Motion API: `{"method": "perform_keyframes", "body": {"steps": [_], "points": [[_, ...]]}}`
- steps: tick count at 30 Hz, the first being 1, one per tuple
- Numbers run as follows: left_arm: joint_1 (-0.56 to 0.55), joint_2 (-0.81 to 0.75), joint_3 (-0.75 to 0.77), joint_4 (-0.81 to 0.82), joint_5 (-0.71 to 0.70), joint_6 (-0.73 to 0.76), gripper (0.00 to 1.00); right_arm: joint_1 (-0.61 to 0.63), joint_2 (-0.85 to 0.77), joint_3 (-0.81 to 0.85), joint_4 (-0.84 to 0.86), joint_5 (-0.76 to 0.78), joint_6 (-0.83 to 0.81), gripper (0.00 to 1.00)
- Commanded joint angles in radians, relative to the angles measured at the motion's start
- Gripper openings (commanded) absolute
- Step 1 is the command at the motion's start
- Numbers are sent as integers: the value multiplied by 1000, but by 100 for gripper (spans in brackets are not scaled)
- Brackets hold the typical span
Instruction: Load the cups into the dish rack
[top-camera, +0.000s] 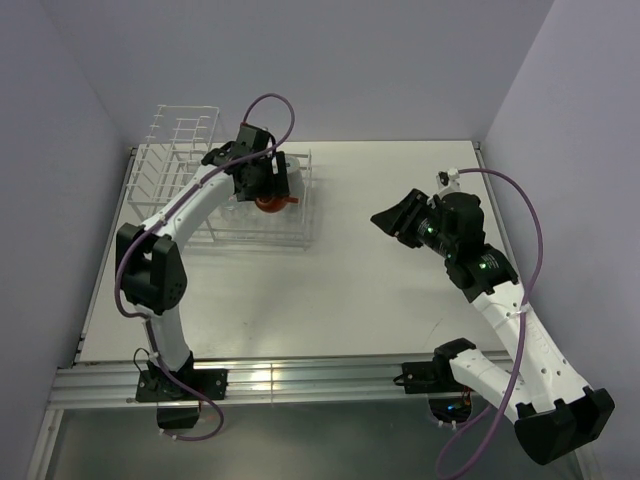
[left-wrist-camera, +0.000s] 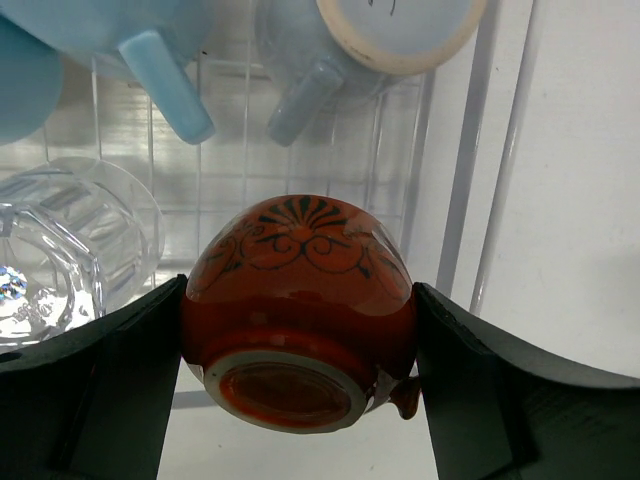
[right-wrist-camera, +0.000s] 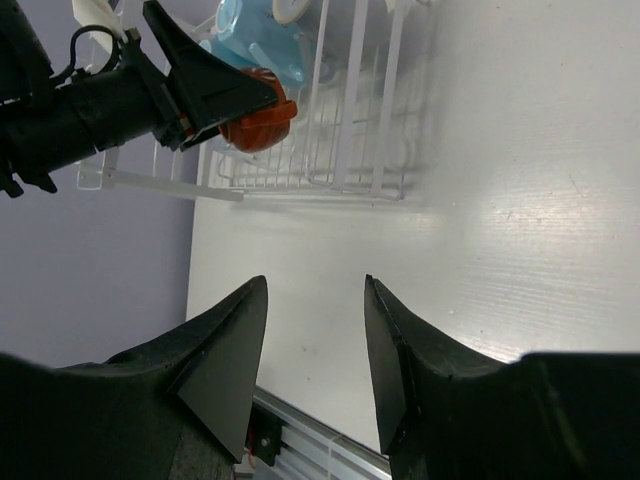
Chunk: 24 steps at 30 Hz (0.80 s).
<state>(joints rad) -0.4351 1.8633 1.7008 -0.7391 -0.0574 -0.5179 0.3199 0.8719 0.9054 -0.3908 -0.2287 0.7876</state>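
My left gripper (left-wrist-camera: 298, 292) is shut on the orange-red cup (left-wrist-camera: 298, 300). The cup's base faces the wrist camera and a black finger presses each side. It hangs over the white wire dish rack (top-camera: 300, 236), low inside its right half. Below it, in the rack, lie a clear glass tumbler (left-wrist-camera: 70, 250), a light blue mug (left-wrist-camera: 150, 45) and a pale grey-blue mug (left-wrist-camera: 345, 45). From above, the left gripper (top-camera: 268, 188) covers most of the orange-red cup (top-camera: 268, 205). My right gripper (right-wrist-camera: 315, 285) stands open and empty over bare table, right of the rack (right-wrist-camera: 350, 150).
The rack's tall upright grid (top-camera: 183, 128) stands at the back left, close to the wall. A metal rail (top-camera: 300, 380) runs along the table's near edge. Purple cables (top-camera: 520, 200) loop off both arms. Walls close in the left, back and right sides.
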Motion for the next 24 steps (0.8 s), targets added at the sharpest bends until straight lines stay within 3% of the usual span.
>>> {"method": "perform_keyframes", "body": {"steps": [1, 24], "points": [[2, 8, 88, -5, -55, 18, 0, -7, -10, 36, 0, 5, -37, 51], [2, 157, 97, -37, -137, -10, 1, -7, 9, 1, 26, -40, -50, 51]]}}
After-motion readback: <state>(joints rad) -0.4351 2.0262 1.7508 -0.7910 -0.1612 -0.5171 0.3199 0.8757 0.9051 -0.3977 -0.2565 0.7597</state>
